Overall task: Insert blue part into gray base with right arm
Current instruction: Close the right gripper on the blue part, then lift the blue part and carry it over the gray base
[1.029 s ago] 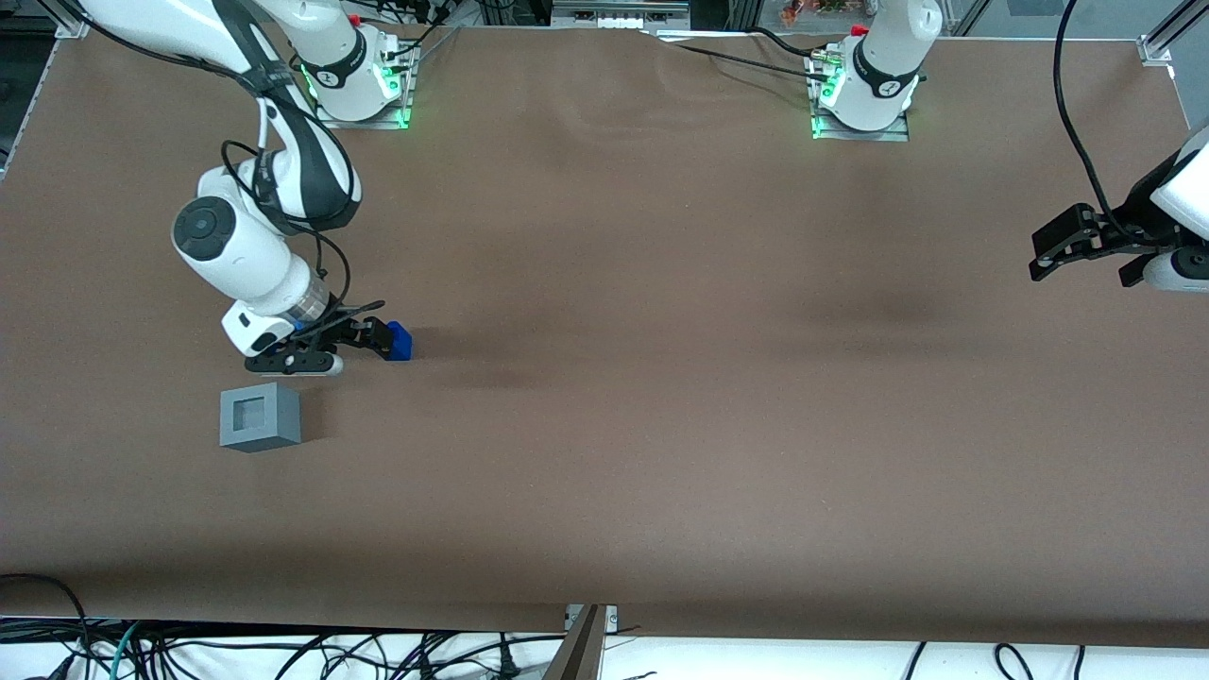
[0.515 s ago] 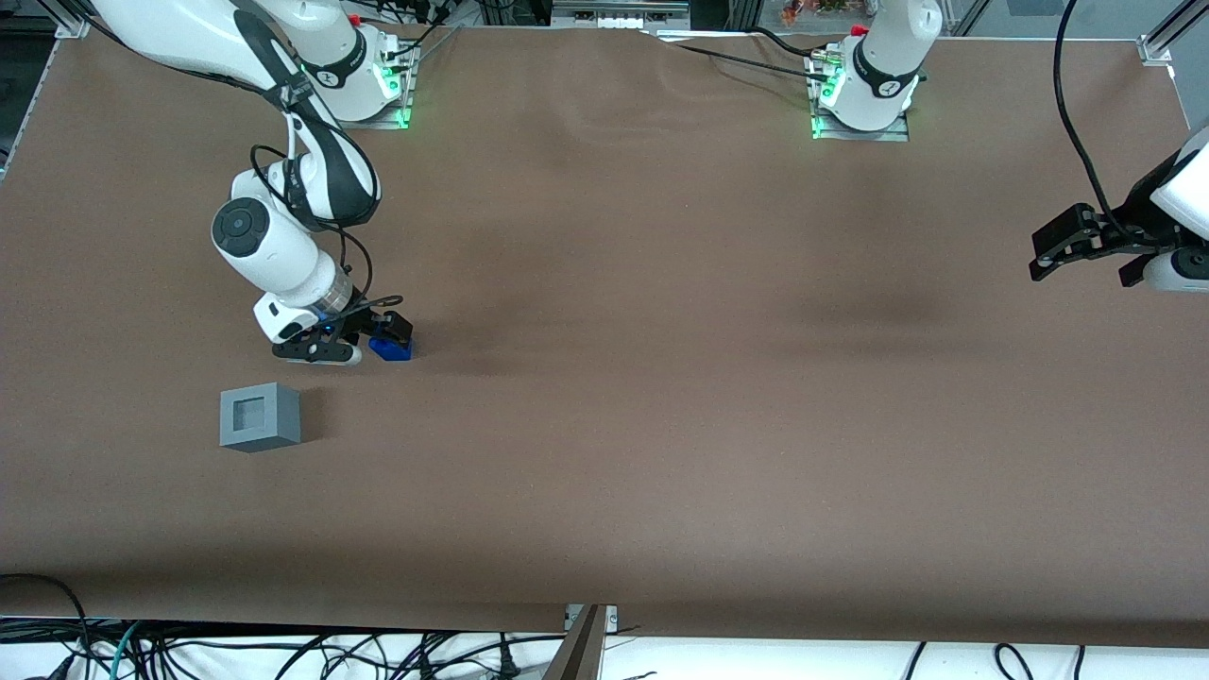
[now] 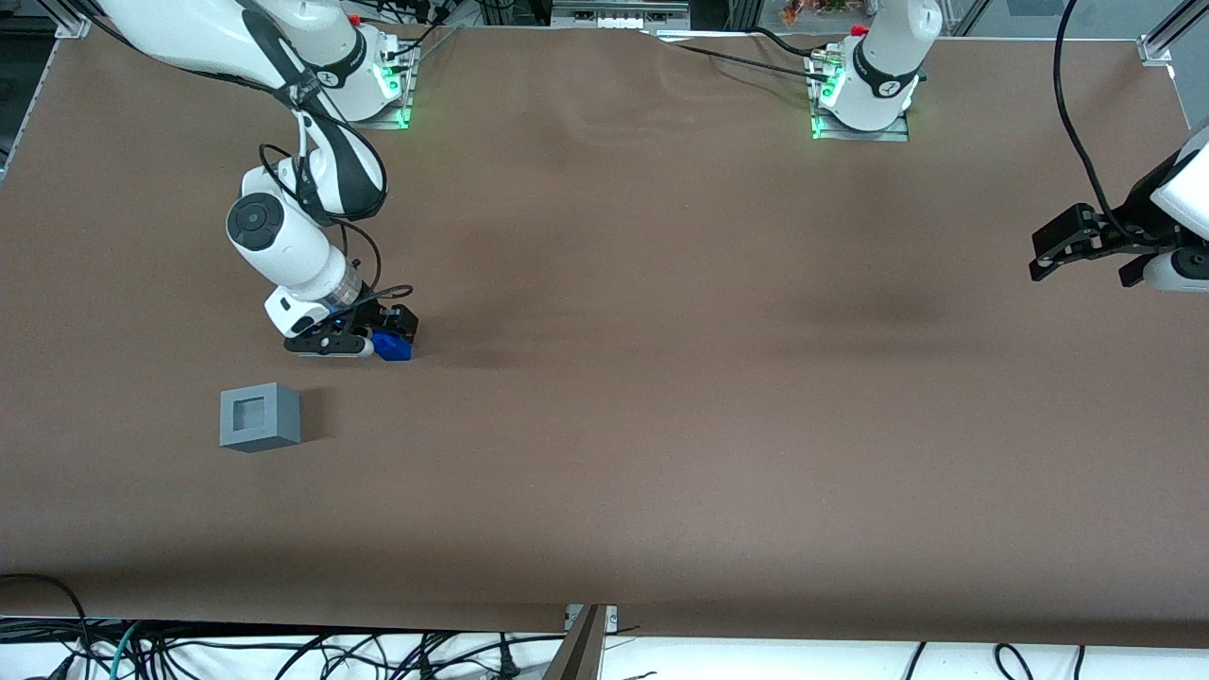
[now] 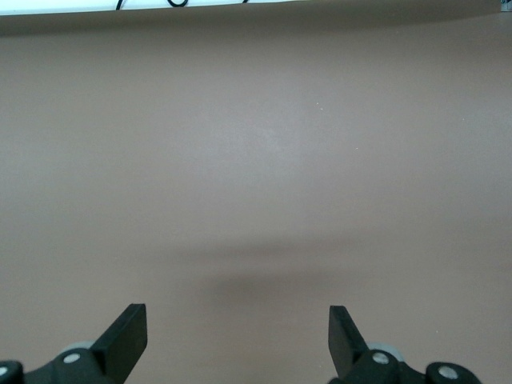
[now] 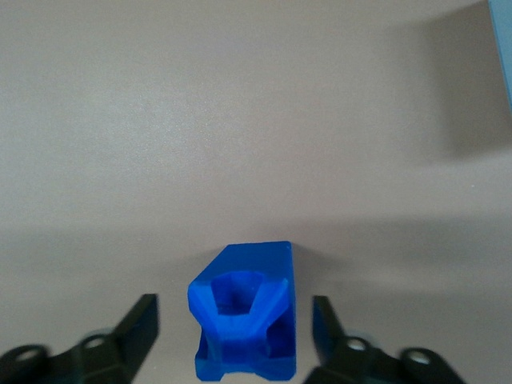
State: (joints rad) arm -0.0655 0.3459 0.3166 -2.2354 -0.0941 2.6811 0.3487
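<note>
The end effector (image 5: pixel 232 328) hangs low over the table (image 3: pixel 661 378), fingers spread wide either side of the blue part (image 5: pixel 244 320), not gripping it. The gray base (image 3: pixel 260 417) sits nearer the front camera, at the part's seven o'clock.

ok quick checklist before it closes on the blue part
1. Gripper open: ok, a finger stands on each side of the blue part with gaps.
2. Part centred between the fingers: ok, roughly.
3. Gripper low enough to grasp: cannot tell.
4. Part resting on the table: ok.
5. Gray base apart from the gripper, nearer the front camera: ok.
6. Base recess unobstructed: ok, it looks empty.
</note>
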